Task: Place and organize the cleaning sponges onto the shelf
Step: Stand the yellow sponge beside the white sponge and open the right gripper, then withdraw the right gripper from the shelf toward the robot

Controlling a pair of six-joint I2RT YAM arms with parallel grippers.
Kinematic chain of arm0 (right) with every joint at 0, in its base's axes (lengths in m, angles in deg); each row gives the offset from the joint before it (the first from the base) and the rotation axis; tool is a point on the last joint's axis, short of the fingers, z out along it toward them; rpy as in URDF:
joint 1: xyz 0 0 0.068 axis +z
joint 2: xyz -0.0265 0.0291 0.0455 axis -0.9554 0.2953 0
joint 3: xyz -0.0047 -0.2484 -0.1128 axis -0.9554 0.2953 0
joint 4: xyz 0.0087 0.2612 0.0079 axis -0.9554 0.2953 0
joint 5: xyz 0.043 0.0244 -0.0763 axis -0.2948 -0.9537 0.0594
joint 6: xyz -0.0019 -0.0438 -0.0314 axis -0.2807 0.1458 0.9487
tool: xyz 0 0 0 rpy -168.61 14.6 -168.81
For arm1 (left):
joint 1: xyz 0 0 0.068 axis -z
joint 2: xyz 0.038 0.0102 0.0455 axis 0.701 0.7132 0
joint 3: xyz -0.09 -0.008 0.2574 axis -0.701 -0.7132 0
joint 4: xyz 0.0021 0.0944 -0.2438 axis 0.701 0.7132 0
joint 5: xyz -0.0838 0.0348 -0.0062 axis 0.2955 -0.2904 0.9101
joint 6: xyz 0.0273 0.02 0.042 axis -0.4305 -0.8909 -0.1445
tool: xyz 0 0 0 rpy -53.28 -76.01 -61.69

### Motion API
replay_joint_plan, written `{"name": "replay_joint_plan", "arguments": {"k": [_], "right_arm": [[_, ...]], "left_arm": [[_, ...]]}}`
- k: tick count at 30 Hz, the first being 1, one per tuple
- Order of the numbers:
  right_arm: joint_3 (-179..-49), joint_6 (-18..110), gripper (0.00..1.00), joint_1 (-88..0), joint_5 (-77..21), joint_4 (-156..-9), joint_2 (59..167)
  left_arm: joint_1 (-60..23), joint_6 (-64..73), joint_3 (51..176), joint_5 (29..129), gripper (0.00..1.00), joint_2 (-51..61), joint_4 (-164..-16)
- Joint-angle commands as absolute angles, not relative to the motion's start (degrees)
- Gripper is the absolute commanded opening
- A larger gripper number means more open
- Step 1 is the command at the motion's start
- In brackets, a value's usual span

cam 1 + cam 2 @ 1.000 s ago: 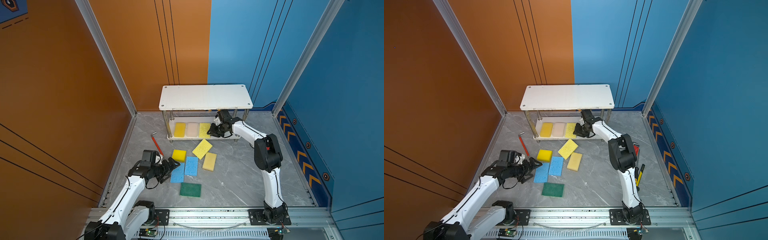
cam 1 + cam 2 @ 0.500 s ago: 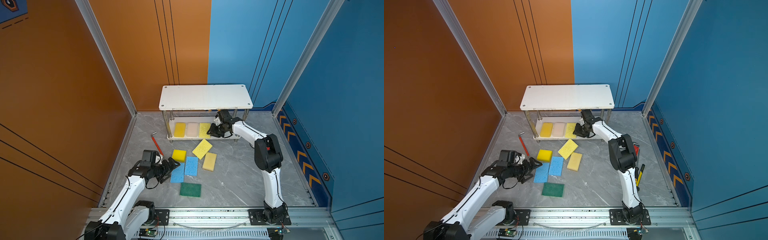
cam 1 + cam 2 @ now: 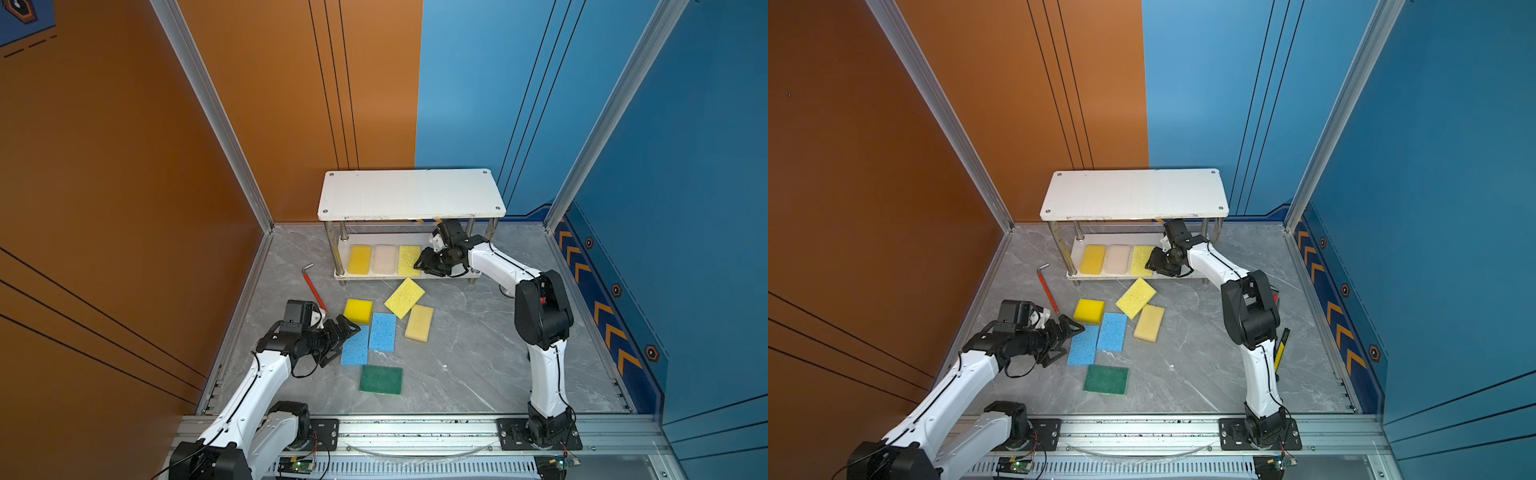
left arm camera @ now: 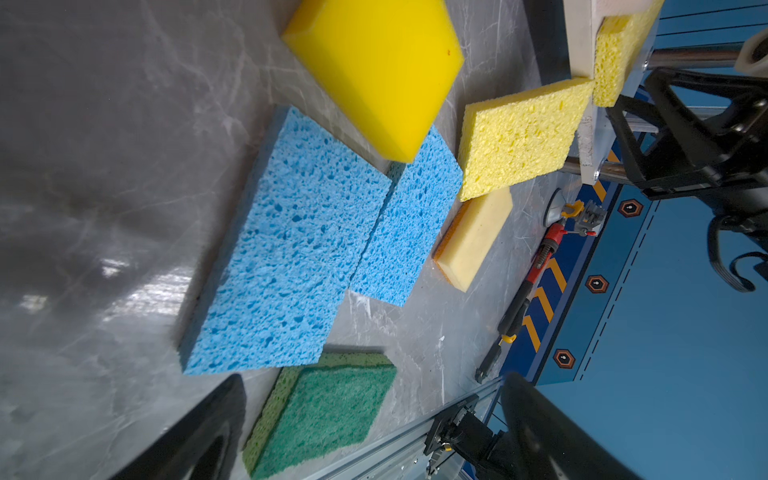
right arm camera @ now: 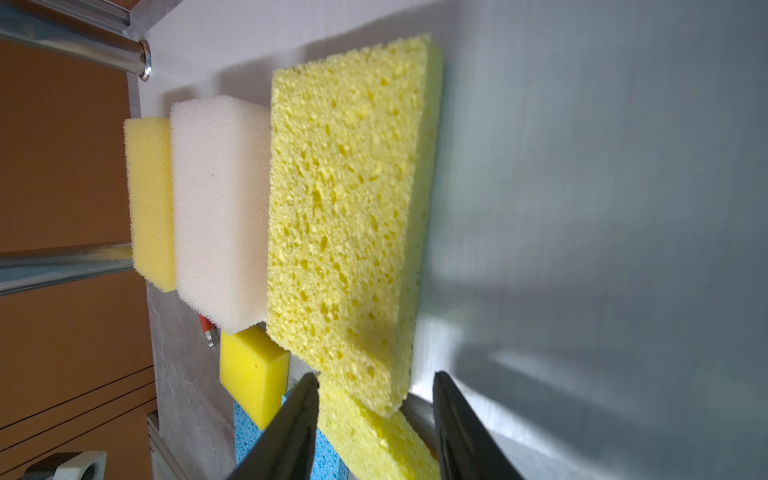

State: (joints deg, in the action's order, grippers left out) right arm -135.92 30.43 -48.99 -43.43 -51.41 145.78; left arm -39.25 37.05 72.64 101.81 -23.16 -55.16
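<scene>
**Yellow porous sponge (image 5: 349, 208) on shelf (image 3: 411, 195); blue sponge (image 3: 355, 347) next**

The yellow porous sponge lies flat on the lower board of the shelf, third in a row beside a cream sponge (image 5: 220, 208) and a plain yellow sponge (image 5: 149, 199). The right fingers (image 5: 299, 415) stand apart astride its near end, not clamped. Six more sponges (image 3: 380, 379) lie on the worktop (image 3: 478, 353) in front of the shelf. The left fingers (image 4: 536, 415) are spread wide and empty, just beside the blue sponge farther from the shelf. Its long axis points roughly toward the shelf, and the fingers face one long edge. The left arm (image 3: 266, 374) is the nearer, so this is the likely next pick.
</scene>
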Motion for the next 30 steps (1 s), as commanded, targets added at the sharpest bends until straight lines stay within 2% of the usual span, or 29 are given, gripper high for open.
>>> {"name": "replay_joint_plan", "arguments": {"k": [1,10,19,24,30], "right_arm": [[-134.4,31.04,0.48,-49.01,-43.18,-51.35,141.79],[-128.36,31.04,0.62,-48.91,-42.65,-52.12,136.47],[-117.42,30.9,0.67,-48.3,-41.66,-53.76,127.59],[-109.3,29.18,0.71,-48.76,-44.56,-58.59,123.47],[-100.8,27.51,0.85,-49.34,-50.25,-68.01,120.41]], "left_arm": [[-39.5,36.0,74.13,101.85,0.96,-23.09,-53.78],[-39.14,35.91,74.12,101.8,0.97,-23.04,-54.17],[-37.51,36.33,74.05,101.57,0.97,-21.74,-55.79],[-36.05,36.86,74.33,100.81,0.96,-21.69,-56.15],[-34.43,37.75,73.52,99.78,0.97,-22.9,-56.16]]}}
